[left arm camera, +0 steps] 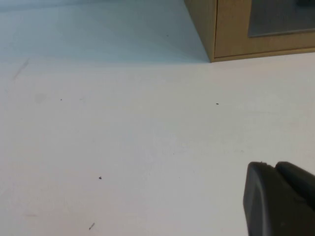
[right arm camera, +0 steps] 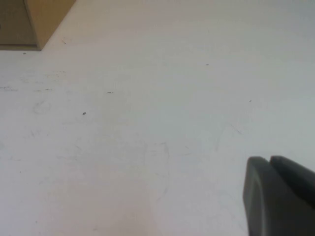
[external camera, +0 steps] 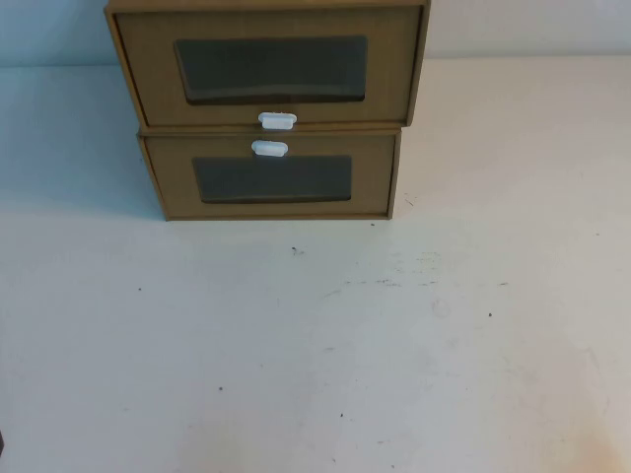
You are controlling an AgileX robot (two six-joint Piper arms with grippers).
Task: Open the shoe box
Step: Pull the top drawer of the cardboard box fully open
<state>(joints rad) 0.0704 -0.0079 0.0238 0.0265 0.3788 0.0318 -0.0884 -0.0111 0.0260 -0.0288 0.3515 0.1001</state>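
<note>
Shoe box [external camera: 266,69] stacked on second box [external camera: 271,182] at far edge of table [external camera: 315,345], front shut. Left gripper [left arm camera: 272,166] and right gripper [right arm camera: 269,160] closed, empty, over table short of boxes. White tab [external camera: 277,120] to be pinched squarely, pulled straight outward.

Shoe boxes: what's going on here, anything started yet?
Nothing is handled yet. The upper shoe box and lower shoe box sit stacked on the table, both closed and untouched. The left gripper and right gripper are over bare table short of the boxes, both shut and empty.
</note>
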